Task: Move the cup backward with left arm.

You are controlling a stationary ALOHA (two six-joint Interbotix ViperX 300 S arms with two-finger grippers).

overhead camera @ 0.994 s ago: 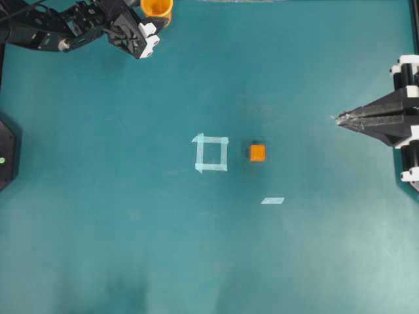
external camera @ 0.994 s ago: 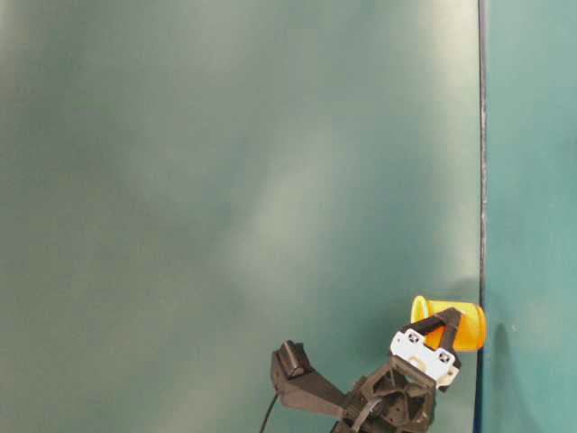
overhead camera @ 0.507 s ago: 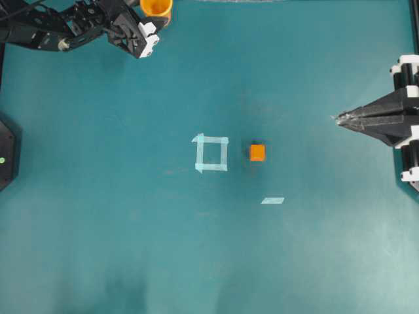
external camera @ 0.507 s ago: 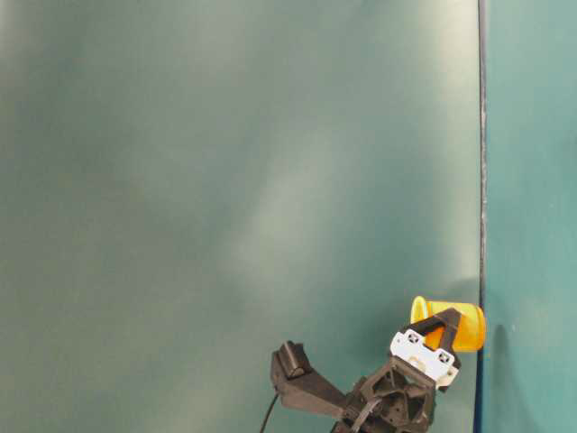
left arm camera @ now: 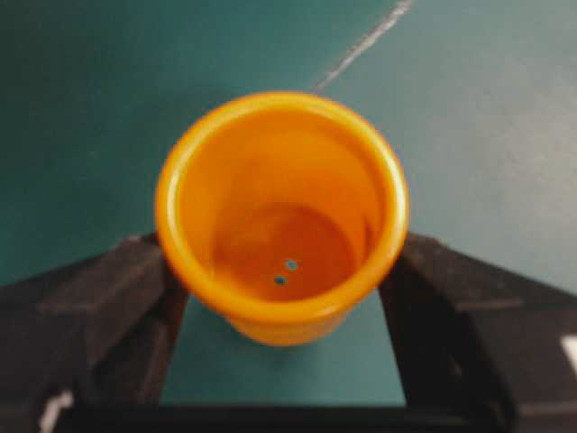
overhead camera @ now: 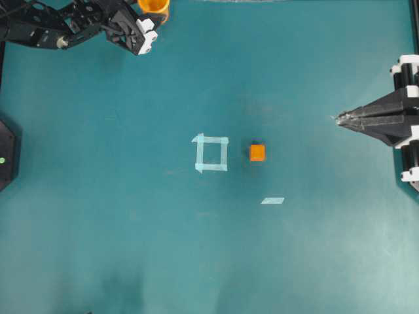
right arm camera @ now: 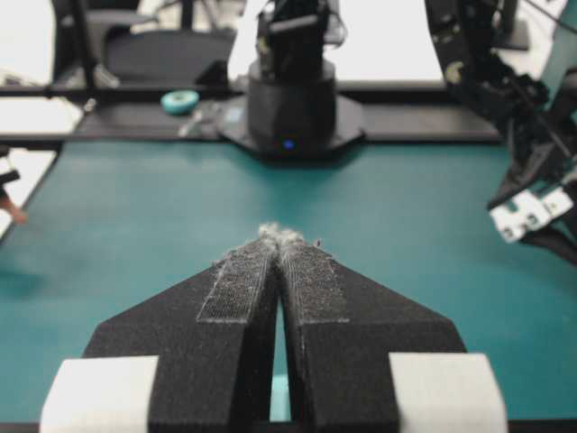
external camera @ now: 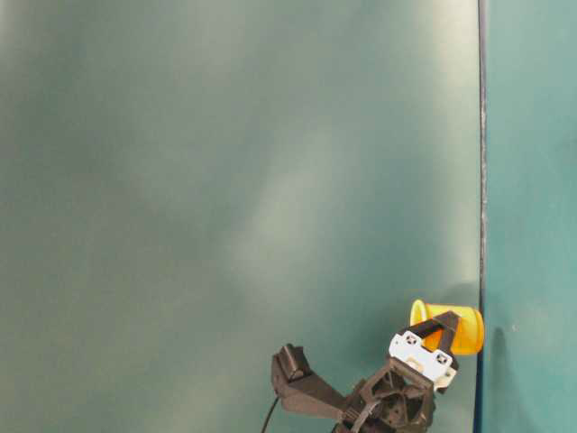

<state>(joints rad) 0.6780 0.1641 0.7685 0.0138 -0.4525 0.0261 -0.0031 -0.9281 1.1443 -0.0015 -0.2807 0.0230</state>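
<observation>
Between the two black fingers of the left gripper (left arm camera: 284, 289) stands the cup (left arm camera: 282, 213), upright, its mouth open toward the wrist camera and two small holes showing in its bottom. A finger (left arm camera: 86, 316) presses each side of the cup's wall just below the rim, so the jaws are clamped on it at a wide spread. In the overhead view the left arm (overhead camera: 46, 29) reaches to the far top edge of the green table (overhead camera: 131, 248), with the cup (overhead camera: 153, 6) just past the gripper's white finger mounts and cut by the frame edge. From table level the cup (external camera: 449, 328) lies beyond the gripper (external camera: 431, 336), beside a dark seam. Well away from this gripper sit a small orange cube (overhead camera: 257, 152) and a tape square (overhead camera: 211, 152). The right gripper (overhead camera: 342, 119) rests at the opposite side, its pointed fingers (right arm camera: 242, 280) pressed together.
</observation>
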